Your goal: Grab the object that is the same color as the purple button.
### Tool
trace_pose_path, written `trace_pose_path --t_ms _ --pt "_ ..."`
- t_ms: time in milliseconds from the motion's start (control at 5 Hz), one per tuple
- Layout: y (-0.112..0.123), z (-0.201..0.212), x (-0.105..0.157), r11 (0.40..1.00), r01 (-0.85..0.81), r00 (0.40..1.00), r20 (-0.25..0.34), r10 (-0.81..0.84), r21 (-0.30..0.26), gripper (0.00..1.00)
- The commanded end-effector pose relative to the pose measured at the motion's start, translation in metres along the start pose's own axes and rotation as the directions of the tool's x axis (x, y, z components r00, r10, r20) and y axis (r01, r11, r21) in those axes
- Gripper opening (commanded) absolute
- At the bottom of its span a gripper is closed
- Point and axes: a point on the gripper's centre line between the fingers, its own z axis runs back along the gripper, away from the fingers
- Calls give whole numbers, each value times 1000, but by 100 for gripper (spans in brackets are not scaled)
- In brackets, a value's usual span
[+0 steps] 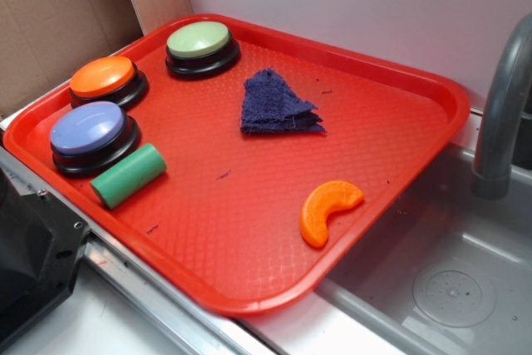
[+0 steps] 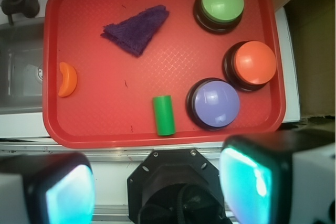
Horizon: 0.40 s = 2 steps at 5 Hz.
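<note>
Cloth (image 1: 278, 104): fuzzy dark-purple knit, triangular, layered, on textured red tray (image 1: 249, 230) | purple button (image 1: 88, 128): smooth lavender dome, black base | tool (image 2: 157, 187): spread wide, empty, translucent pads

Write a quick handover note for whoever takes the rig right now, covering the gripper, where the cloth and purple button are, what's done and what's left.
Gripper: open, holding nothing, high above the near edge of the red tray, only seen in the wrist view.
Purple cloth: lying flat near the tray's middle, apart from everything else.
Purple button: at the tray's edge, with the green cylinder right beside it. The orange button and green button sit in the same row.
Orange crescent: on the sink side of the tray.
Done: nothing yet; cloth is untouched.
Left: move over the cloth, descend, close the fingers on it, lift.
</note>
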Motion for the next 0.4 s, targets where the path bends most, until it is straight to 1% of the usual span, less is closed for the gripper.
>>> trace_pose_path --t_ms 0,200 --pt "0 0 0 1000 0 1000 0 0 0 100" --pt "34 -53 33 968 -186 972 -115 206 169 100"
